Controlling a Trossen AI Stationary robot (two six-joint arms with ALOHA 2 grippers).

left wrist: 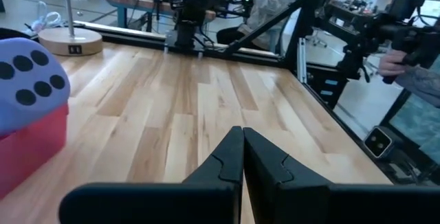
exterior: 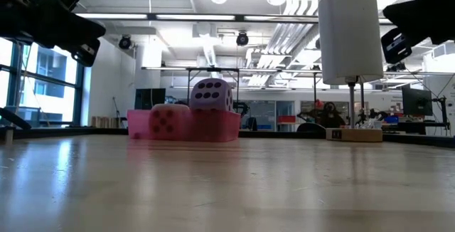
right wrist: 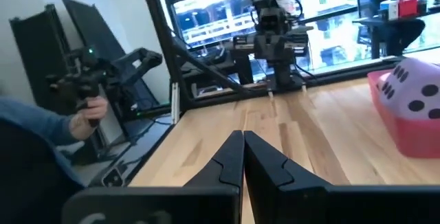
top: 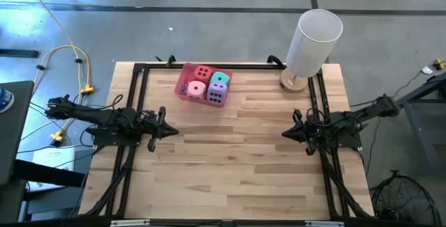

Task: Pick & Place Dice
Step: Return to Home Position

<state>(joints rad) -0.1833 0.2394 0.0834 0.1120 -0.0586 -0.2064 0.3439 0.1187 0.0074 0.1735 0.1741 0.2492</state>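
Four dice sit in a pink tray (top: 182, 89) at the table's far middle: red (top: 203, 72), teal (top: 221, 79), pink (top: 197, 89) and purple (top: 217, 95). In the low view the purple die (exterior: 211, 94) stands above the tray wall and the pink die (exterior: 167, 120) beside it. My left gripper (top: 174, 131) is shut at the table's left side, level, pointing right. My right gripper (top: 286, 134) is shut at the right side, level, pointing left. Both are empty and well short of the tray.
A white cylinder lamp (top: 313, 42) on a round wooden base stands at the far right corner. Black frame rails (top: 139, 102) run along the table's left, right and far edges. Bare wood (top: 230, 164) lies between the grippers and toward the near edge. A person's hand (right wrist: 89, 110) holds a controller beyond the table.
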